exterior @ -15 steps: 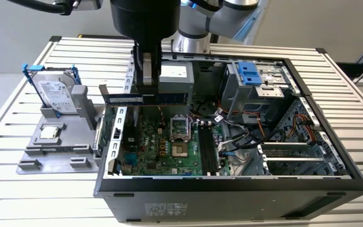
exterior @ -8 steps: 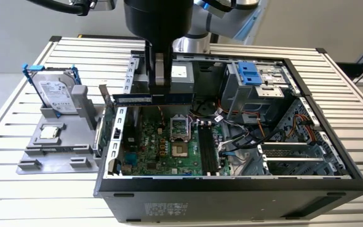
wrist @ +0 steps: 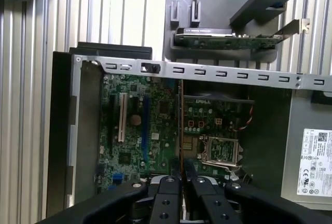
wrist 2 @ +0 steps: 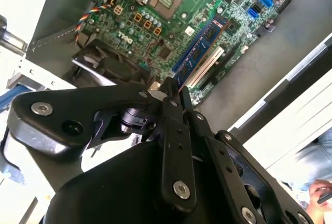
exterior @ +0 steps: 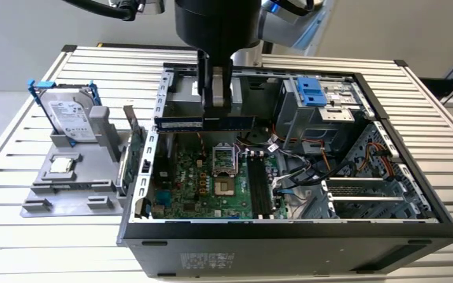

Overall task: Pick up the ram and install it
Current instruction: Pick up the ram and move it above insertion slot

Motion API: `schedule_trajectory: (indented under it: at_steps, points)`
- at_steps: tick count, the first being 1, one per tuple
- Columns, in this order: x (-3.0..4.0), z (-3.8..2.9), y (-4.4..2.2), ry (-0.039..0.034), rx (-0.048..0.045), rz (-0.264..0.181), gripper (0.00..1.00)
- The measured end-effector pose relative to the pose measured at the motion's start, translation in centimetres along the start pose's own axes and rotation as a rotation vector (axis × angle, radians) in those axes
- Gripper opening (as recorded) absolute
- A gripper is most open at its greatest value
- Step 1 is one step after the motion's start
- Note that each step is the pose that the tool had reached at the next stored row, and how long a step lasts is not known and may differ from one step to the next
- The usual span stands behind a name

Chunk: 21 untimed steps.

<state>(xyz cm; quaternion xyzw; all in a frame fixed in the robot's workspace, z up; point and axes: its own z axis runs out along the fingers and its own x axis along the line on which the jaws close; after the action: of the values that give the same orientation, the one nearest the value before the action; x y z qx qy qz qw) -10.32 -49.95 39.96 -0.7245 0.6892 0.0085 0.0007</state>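
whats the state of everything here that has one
ram: held level above the computer case, not yet seated
pincer: shut on the ram
computer case: side open, motherboard exposed
hard drive: upright in the grey stand
green card: on edge in the grey stand, outside the case

The long dark-blue ram [exterior: 181, 122] hangs level, pinched in the claw [exterior: 217, 115].

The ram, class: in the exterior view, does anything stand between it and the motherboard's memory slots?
Nothing visible does. The ram is clamped in the gripper above the open case, and the memory slots below lie uncovered. Loose cables sit to the exterior view's right of the slots, not across them.
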Motion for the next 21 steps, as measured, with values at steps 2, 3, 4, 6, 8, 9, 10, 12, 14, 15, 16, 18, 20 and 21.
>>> schedule_trajectory:
  at_steps: [2, 3, 4, 6, 8, 9, 10, 12, 14, 15, 16, 18, 20, 21]
  points:
    - [0.02, 0.0, -0.38, 0.0, 0.0, 0.0, 0.0]
    - [0.03, -0.01, -0.57, 0.0, 0.0, 0.0, 0.0]
    - [0.04, -0.01, -0.76, 0.0, 0.0, 0.0, 0.0]
    - [0.06, -0.02, -1.14, 0.0001, -0.0001, 0.001, 0.0]
    - [0.07, -0.02, -1.49, 0.0, 0.0, 0.001, 0.0]
    - [0.09, -0.02, -1.66, 0.0, 0.0, 0.001, 0.0]
    - [0.09, -0.02, -1.83, 0.0, 0.0, 0.001, 0.0]
    - [0.11, -0.02, -2.14, 0.0, 0.0, 0.001, 0.0]
    - [0.12, -0.03, -2.39, -0.0001, 0.0001, 0.005, 0.0]
    - [0.13, -0.03, -2.52, -0.0001, 0.0001, 0.008, 0.0]
    - [0.13, -0.03, -2.61, -0.0002, 0.0002, 0.012, 0.0]
    - [0.14, -0.03, -2.76, -0.0003, 0.0003, 0.023, 0.0]
    - [0.15, -0.04, -2.89, -0.0003, 0.0004, 0.035, 0.0]
    - [0.15, -0.03, -2.94, -0.0004, 0.0005, 0.04, 0.0]
